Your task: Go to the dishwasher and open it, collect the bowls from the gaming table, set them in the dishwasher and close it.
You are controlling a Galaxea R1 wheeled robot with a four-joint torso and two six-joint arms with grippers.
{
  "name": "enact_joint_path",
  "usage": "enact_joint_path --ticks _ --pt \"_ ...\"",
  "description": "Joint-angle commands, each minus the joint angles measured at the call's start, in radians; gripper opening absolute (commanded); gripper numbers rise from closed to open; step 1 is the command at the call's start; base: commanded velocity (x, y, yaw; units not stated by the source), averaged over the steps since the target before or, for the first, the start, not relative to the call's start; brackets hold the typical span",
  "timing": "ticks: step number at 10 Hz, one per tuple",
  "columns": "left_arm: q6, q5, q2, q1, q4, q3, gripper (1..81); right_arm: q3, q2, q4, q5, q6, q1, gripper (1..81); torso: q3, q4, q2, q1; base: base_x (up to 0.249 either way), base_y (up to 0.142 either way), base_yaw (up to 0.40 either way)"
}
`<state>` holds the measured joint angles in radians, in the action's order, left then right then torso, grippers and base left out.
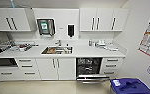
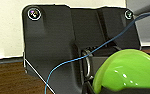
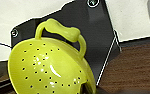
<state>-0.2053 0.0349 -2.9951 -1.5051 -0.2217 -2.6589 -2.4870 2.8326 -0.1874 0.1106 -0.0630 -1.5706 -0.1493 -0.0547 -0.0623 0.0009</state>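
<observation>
The kitchen wall fills my head view: white counter (image 1: pixel 83 52) running across the middle, cupboards (image 1: pixel 103 19) along the top, the sink (image 1: pixel 57 50) just left of centre. Lower right of centre stands the dishwasher (image 1: pixel 89 68), its dark cavity and wire racks exposed and its steel door (image 1: pixel 92 78) folded down towards the floor. So I judge the opening step done, and the collecting too, since I am facing the machine with both pieces in my grip. A blue bin (image 1: pixel 130 86) sits in the bottom right corner, close beside the lowered door.

In my left wrist view, a glossy lime-green bowl (image 2: pixel 127 71) bulges at the lower right of the frame; my left gripper (image 2: pixel 98 90) seems to clamp its lower edge, though my fingers themselves are too dark and cropped to make out. A blue cable (image 2: pixel 66 62) crosses in front.

In my right wrist view, the second yellow-green bowl (image 3: pixel 49 70) takes the lower left and centre; it is pierced with small holes and has a looped handle (image 3: pixel 63 31) at its top, more strainer than plain bowl. My right gripper (image 3: pixel 87 89) appears to pinch its rim at the bottom edge of the frame.

The step in hand, as I judge it, is the approach for loading. Next I would need to close in squarely on the open rack, keeping clear of the bin and the jutting door, then bend to reach the racks.
</observation>
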Motion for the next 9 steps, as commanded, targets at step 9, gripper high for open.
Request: enact_joint_path --ticks 9 --pt "0.004 -0.052 0.001 0.038 -0.008 0.004 1.0 0.005 -0.016 0.005 -0.060 -0.003 0.031 1.0 0.000 0.000 0.000 -0.001 0.150 0.000 0.000"
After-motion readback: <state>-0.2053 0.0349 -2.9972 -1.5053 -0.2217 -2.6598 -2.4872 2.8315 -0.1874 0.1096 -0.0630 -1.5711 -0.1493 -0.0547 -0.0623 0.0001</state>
